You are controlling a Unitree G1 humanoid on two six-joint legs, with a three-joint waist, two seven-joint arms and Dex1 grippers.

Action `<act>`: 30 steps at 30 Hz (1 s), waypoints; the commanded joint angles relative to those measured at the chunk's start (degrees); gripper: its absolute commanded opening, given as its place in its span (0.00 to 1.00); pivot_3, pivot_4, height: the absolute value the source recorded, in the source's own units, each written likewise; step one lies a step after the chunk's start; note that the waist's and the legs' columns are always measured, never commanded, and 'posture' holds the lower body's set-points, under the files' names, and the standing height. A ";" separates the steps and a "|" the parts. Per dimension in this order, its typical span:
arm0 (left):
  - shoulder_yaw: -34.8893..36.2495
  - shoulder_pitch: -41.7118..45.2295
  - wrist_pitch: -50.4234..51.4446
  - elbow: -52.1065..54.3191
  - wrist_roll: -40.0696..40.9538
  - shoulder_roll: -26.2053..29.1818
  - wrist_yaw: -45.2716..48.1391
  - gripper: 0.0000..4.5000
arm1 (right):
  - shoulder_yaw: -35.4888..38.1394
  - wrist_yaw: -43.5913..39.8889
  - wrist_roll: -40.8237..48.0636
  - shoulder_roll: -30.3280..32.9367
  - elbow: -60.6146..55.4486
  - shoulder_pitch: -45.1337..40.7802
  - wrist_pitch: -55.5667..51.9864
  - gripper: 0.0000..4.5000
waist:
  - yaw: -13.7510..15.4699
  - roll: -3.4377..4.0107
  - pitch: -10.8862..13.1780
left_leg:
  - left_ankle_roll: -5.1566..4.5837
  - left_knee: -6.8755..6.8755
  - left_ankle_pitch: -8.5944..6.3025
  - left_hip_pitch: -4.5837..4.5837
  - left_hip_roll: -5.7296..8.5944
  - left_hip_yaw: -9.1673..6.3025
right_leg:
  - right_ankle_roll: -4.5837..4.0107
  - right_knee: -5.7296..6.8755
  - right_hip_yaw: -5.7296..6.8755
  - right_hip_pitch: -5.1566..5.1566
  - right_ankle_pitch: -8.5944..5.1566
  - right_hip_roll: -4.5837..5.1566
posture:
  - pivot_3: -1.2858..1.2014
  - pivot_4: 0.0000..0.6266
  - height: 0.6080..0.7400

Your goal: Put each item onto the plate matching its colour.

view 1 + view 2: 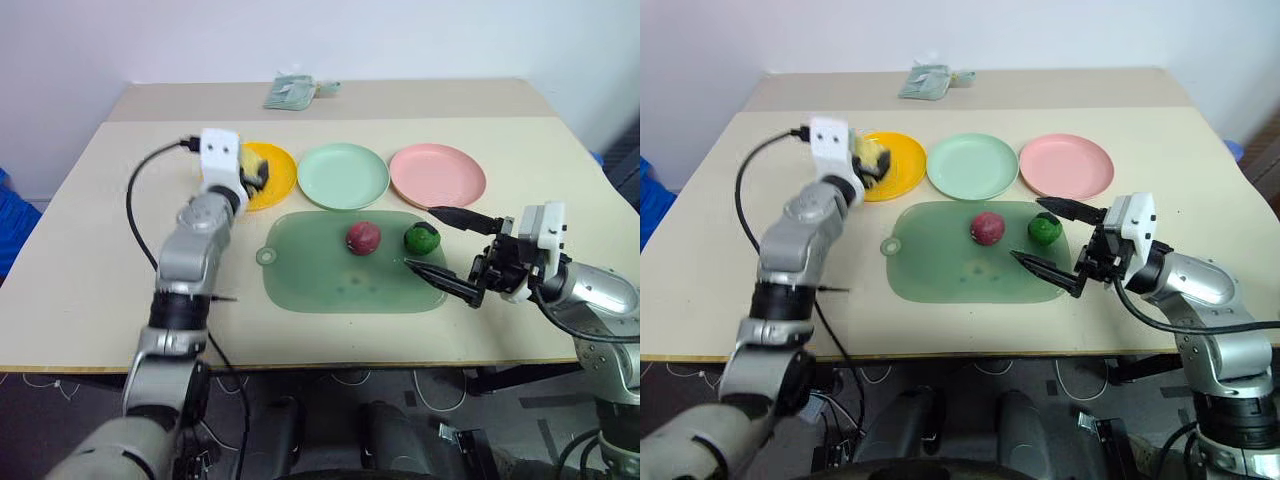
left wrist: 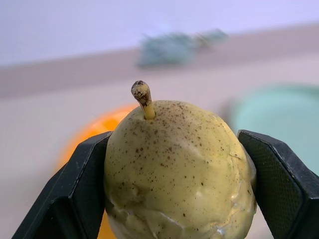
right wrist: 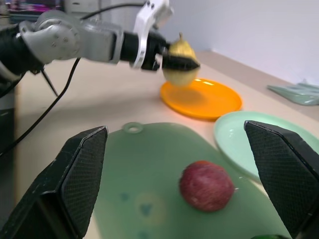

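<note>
My left gripper (image 1: 255, 172) is shut on the pale yellow pear (image 2: 177, 169), stem up, and holds it just above the near left rim of the orange-yellow plate (image 1: 280, 178). The mint green plate (image 1: 343, 175) and pink plate (image 1: 437, 175) lie bare in a row to its right. On the green mat, the dark red ball (image 1: 363, 238) rests beside the dark green ball (image 1: 422, 239). My right gripper (image 1: 1028, 228) stands open over the mat's right end, its fingers either side of the green ball as seen from the head; in the right wrist view the red ball (image 3: 207, 185) lies ahead between them.
The translucent green mat (image 1: 320, 275) with a round tab lies in front of the plates. A folded pale green cloth (image 1: 292, 92) sits at the table's back. A black cable (image 1: 132, 205) loops off my left wrist over the table's left side.
</note>
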State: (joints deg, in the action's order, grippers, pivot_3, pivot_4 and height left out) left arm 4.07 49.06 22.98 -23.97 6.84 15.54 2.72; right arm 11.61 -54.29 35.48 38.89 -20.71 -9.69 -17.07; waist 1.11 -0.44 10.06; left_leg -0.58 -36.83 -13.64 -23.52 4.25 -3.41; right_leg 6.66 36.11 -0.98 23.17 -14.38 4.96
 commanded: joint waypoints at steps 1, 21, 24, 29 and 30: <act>0.94 6.61 -9.49 -15.72 -2.23 -0.05 -0.95 0.75 | -0.49 0.32 -0.83 -0.67 0.46 -2.09 1.47 1.00 | -0.02 -0.01 0.01 | -0.02 -0.02 -0.01 -0.02 0.01 0.00 | 0.02 -0.01 0.00 0.01 0.01 0.00 | 0.52 0.24 1.00; 5.52 -4.87 -21.44 -1.65 7.93 -2.99 13.91 0.99 | -5.44 1.55 -4.22 -3.27 4.00 -5.91 1.00 1.00 | -1.00 -0.12 0.08 | -0.09 -0.13 -0.09 -0.21 -0.02 0.09 | 0.16 0.02 -0.19 0.22 0.10 0.11 | 0.52 0.24 1.00; 2.96 -17.38 -11.58 20.82 14.30 0.66 21.75 0.99 | -6.92 2.17 -4.70 -3.57 3.95 -7.28 0.05 1.00 | -1.68 -0.10 0.07 | -0.07 -0.06 -0.09 -0.24 -0.09 0.08 | 0.14 0.06 -0.31 0.31 0.10 0.10 | 0.52 0.24 1.00; 3.40 -33.04 -0.60 42.43 26.11 11.11 34.65 0.99 | -10.10 3.29 -6.41 -4.90 5.27 -10.35 -1.74 1.00 | -1.64 -0.02 0.04 | -0.04 -0.10 -0.09 -0.23 -0.12 0.07 | 0.09 0.06 -0.34 0.29 0.10 0.12 | 0.52 0.24 1.00; 4.34 -35.85 0.61 45.01 28.33 13.74 37.74 0.99 | -10.93 3.49 -6.96 -5.31 5.95 -11.15 -1.95 1.00 | -1.70 -0.02 0.04 | -0.04 -0.12 -0.09 -0.22 -0.11 0.05 | 0.09 0.05 -0.33 0.25 0.10 0.14 | 0.52 0.24 1.00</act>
State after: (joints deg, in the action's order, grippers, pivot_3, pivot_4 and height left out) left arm 6.66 14.72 21.77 15.60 31.03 27.11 35.89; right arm 0.98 -51.18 29.23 34.11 -14.60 -19.53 -18.82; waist -0.60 -0.46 10.10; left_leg -0.62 -36.97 -13.73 -23.74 4.14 -3.35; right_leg 6.72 36.14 -1.30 23.42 -14.28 5.11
